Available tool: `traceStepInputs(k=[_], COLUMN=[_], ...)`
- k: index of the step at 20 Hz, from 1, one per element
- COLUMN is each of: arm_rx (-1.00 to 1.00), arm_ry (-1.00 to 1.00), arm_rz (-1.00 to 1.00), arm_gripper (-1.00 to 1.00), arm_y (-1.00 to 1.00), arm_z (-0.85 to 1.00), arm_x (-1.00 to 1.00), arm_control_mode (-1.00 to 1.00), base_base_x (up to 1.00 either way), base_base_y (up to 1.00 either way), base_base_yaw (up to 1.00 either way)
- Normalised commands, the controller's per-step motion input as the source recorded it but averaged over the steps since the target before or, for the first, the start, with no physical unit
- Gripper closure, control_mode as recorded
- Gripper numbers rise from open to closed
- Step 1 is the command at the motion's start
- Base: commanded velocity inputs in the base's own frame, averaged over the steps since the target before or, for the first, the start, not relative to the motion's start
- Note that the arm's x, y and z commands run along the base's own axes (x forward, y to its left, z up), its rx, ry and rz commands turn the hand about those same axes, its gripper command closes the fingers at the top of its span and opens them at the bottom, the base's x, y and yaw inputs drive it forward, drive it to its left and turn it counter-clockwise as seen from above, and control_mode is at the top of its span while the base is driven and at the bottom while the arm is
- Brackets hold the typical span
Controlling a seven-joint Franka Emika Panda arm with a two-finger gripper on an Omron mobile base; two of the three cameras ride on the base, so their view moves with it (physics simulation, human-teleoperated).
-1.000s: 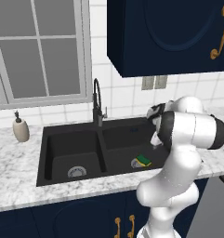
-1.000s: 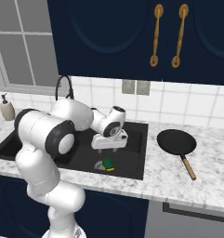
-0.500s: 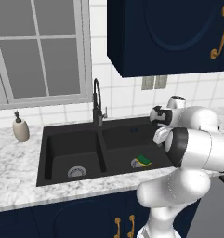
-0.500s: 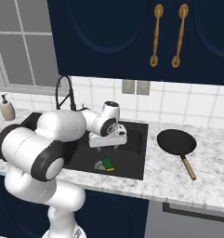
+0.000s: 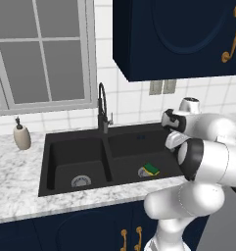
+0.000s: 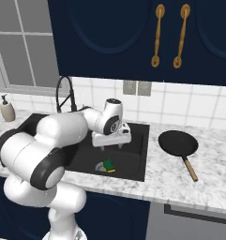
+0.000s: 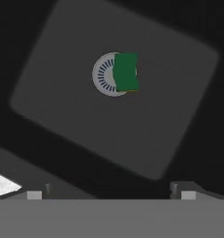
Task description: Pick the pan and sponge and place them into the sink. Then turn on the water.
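The sponge (image 6: 108,165) lies green side up in the right basin of the black sink (image 6: 141,157), half over the silver drain (image 7: 104,74). The same sponge (image 7: 126,71) (image 5: 151,169) sits well below my gripper (image 7: 111,193), which hangs open above that basin with nothing between its fingers. From the sides, the gripper (image 6: 112,143) (image 5: 170,141) is over the basin's right part. The black pan (image 6: 177,143) rests on the marble counter right of the sink, its brown handle (image 6: 190,168) pointing toward the front edge.
A tall black faucet (image 5: 103,109) (image 6: 65,95) stands behind the divider between the basins, with no stream showing. A beige soap bottle (image 5: 21,137) (image 6: 7,110) is on the counter at the far left. Dark upper cabinets (image 6: 133,37) hang above.
The arm's elbow has swung down and forward, bulking larger in both base views. The hand stays over the right basin. Sponge and pan have not moved.
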Motion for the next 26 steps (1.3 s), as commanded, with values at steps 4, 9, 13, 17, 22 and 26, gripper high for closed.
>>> traceStepInputs(k=[4,9,13,17,22,26], arm_rx=[-0.05,0.00,0.02,0.00,0.00,0.00], arm_ry=[0.06,0.02,0.01,0.03,0.03,0.00], arm_rz=[-0.05,-0.07,-0.09,-0.09,-0.10,-0.05], arm_gripper=[-1.00,-1.00,-1.00,-1.00,-1.00,-1.00], arm_y=[-0.40,-0.67,-0.87,-0.83,-0.57,-0.38], arm_z=[0.36,0.05,0.00,0.00,0.01,0.00], arm_x=[0.00,0.00,0.00,0.00,0.00,0.02], arm_control_mode=[-1.00,-1.00,-1.00,-1.00,-1.00,-1.00], base_base_x=[0.00,0.00,0.00,0.00,0.00,0.00], base_base_y=[0.00,0.00,0.00,0.00,0.00,0.00], base_base_yaw=[0.00,0.00,0.00,0.00,0.00,0.00])
